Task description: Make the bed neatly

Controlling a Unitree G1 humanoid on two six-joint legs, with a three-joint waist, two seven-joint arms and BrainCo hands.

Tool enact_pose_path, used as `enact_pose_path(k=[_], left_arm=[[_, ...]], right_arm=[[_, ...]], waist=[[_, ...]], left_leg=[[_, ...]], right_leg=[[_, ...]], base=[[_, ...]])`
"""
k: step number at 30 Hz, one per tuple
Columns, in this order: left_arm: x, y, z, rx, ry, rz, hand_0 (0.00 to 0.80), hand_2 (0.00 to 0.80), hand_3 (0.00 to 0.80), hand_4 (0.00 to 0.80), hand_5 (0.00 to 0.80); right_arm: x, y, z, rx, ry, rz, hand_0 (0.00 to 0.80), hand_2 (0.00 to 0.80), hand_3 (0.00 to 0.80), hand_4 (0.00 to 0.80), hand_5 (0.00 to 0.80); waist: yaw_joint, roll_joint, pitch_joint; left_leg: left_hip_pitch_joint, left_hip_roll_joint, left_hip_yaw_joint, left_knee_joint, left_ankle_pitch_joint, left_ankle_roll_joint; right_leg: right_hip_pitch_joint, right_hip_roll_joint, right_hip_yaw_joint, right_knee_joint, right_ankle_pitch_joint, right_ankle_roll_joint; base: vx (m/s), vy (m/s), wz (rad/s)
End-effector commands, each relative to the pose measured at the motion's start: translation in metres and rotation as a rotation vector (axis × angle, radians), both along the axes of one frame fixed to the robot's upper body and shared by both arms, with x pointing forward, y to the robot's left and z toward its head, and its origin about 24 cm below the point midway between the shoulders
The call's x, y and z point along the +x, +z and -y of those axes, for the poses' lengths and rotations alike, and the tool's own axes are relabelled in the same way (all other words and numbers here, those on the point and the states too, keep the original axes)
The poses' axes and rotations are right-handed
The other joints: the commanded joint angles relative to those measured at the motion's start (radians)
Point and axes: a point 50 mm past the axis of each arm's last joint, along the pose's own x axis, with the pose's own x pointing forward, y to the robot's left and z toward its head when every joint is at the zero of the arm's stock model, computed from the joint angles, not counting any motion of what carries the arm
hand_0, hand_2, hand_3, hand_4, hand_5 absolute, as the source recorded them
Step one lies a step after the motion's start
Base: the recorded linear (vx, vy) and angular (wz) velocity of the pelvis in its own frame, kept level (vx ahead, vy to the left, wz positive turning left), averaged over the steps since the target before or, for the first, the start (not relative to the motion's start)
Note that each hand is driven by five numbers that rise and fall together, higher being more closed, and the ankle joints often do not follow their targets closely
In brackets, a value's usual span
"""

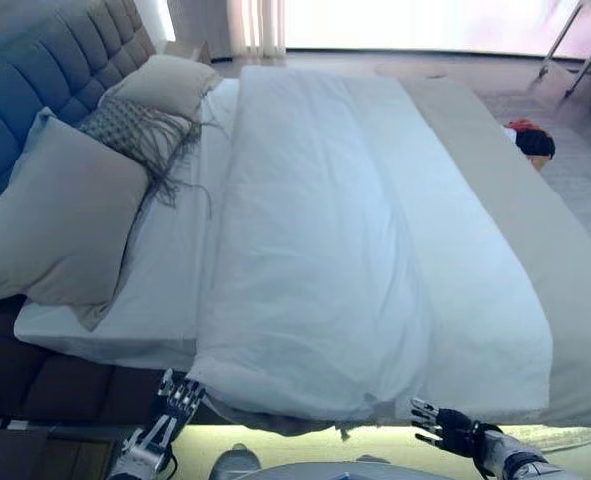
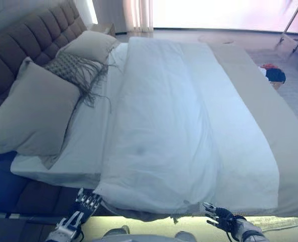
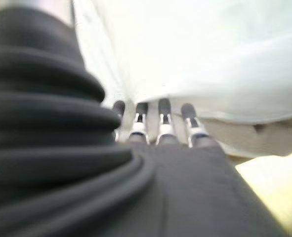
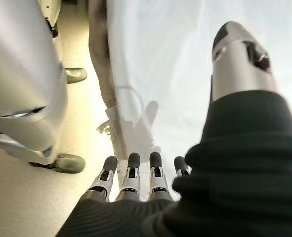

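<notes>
With the left hand (image 1: 175, 398) and right hand (image 1: 445, 428) held spread and empty at the near edge of the white duvet (image 1: 325, 250), a crooked hem could be caused by uneven grips.

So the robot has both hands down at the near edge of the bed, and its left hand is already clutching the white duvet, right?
Not quite. Both hands are at the near edge, but the left hand holds nothing: in the left wrist view its fingers are straight, just short of the white duvet. The right hand is open too.
</notes>
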Motion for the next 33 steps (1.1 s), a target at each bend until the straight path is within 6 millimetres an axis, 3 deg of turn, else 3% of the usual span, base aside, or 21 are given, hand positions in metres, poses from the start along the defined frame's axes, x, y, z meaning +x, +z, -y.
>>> enact_pose_path(k=[1,5,11,17,22,28,33], left_arm=[[0.013,0.011,-0.029,0.08,0.097,-0.027,0.0,0.0,0.0,0.0,0.0],[-0.013,0.003,-0.031,0.082,0.096,-0.18,0.0,0.0,0.0,0.0,0.0],[-0.033,-0.002,-0.031,0.062,0.115,-0.265,0.0,0.0,0.0,0.0,0.0],[-0.039,-0.007,-0.021,0.051,0.101,-0.287,0.0,0.0,0.0,0.0,0.0],[-0.039,-0.004,-0.026,0.064,0.092,-0.245,0.0,0.0,0.0,0.0,0.0],[-0.021,-0.002,-0.018,0.093,-0.084,-0.166,0.0,0.0,0.0,0.0,0.0],[-0.02,-0.007,-0.002,0.098,-0.216,-0.154,0.0,0.0,0.0,0.0,0.0]], right_arm=[[0.02,0.007,0.002,-0.008,-0.002,0.051,0.0,0.0,0.0,0.0,0.0],[0.021,0.006,0.0,-0.005,-0.015,0.063,0.0,0.0,0.0,0.0,0.0],[0.015,0.004,0.001,-0.008,-0.02,0.036,0.0,0.0,0.0,0.0,0.0],[0.012,0.0,-0.005,0.008,-0.034,0.026,0.0,0.0,0.0,0.0,0.0],[0.014,0.001,-0.005,0.022,-0.039,0.033,0.0,0.0,0.0,0.0,0.0],[0.012,-0.002,-0.013,0.069,-0.086,0.058,0.0,0.0,0.0,0.0,0.0],[0.0,-0.013,-0.034,0.132,-0.28,0.105,0.0,0.0,0.0,0.0,0.0]], waist=[[0.031,-0.015,0.01],[0.045,-0.025,-0.006],[0.056,-0.028,-0.011],[0.072,-0.026,-0.01],[0.071,-0.027,-0.021],[0.049,-0.026,-0.034],[0.005,-0.016,-0.043]], left_leg=[[0.023,-0.034,0.015,-0.007,-0.04,0.054],[0.039,-0.027,0.006,-0.058,-0.012,0.041],[0.043,-0.027,-0.003,-0.058,-0.016,0.042],[0.055,-0.03,-0.026,-0.086,-0.008,0.042],[0.052,-0.025,-0.031,-0.097,-0.006,0.029],[0.04,-0.014,-0.01,-0.097,-0.004,0.019],[0.045,-0.011,0.024,-0.097,-0.008,0.023]], right_leg=[[-0.002,-0.011,-0.018,-0.013,0.044,0.003],[0.016,-0.005,-0.029,-0.058,0.069,0.007],[0.024,0.001,-0.034,-0.057,0.059,-0.002],[0.041,0.004,-0.043,-0.072,0.062,-0.003],[0.054,0.007,-0.049,-0.124,0.089,0.005],[0.04,0.015,-0.033,-0.175,0.122,0.01],[0.026,0.023,-0.007,-0.175,0.123,0.011]], base=[[0.0,0.0,0.0],[0.003,-0.025,0.12],[0.027,-0.014,0.09],[0.025,-0.013,0.11],[0.018,-0.017,0.09],[-0.004,-0.006,0.04],[0.001,0.005,-0.02]])
